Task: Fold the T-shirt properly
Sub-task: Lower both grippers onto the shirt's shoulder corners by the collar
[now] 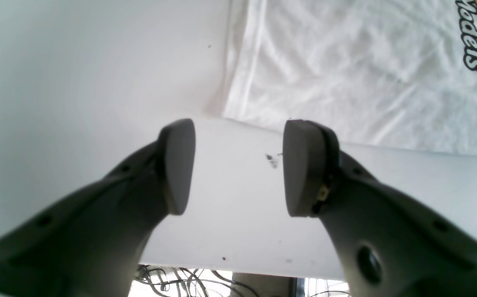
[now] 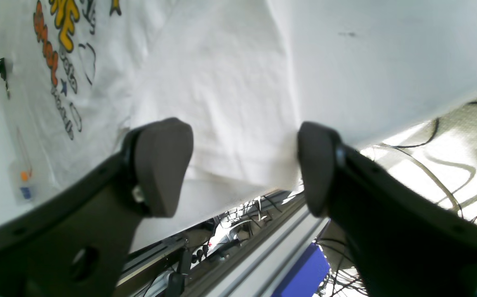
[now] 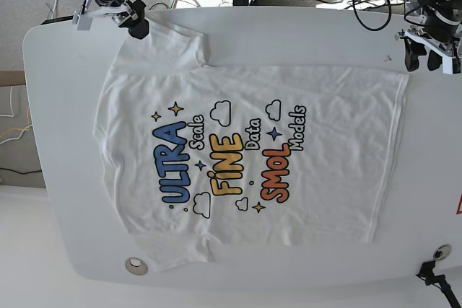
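- One white bench (image 3: 238,41) fills most of the base view, a rounded slab carrying everything, with cables trailing off its far edge.
- The T-shirt (image 3: 245,156) lies spread flat across the middle of the bench, print side up, collar end toward that view's left and hem toward its right. Both sleeves stick out, one toward the far edge and one toward the near edge. Nothing is folded over yet, so I judge the task to be at its start.
- The right end effector (image 3: 135,25) sits at the far-left corner, beside the far sleeve. In its wrist view the pads (image 2: 162,161) stand apart with sleeve cloth showing between them, clamped on nothing. That placement looks meant for pinching the sleeve edge.
- The left end effector (image 3: 432,50) hangs at the far-right corner, near the hem corner (image 1: 232,109). Its pads (image 1: 178,165) are apart over bare bench just outside the cloth, probably lined up to take that corner.
- A small dark smudge (image 1: 270,160) marks the bench between the left pads.
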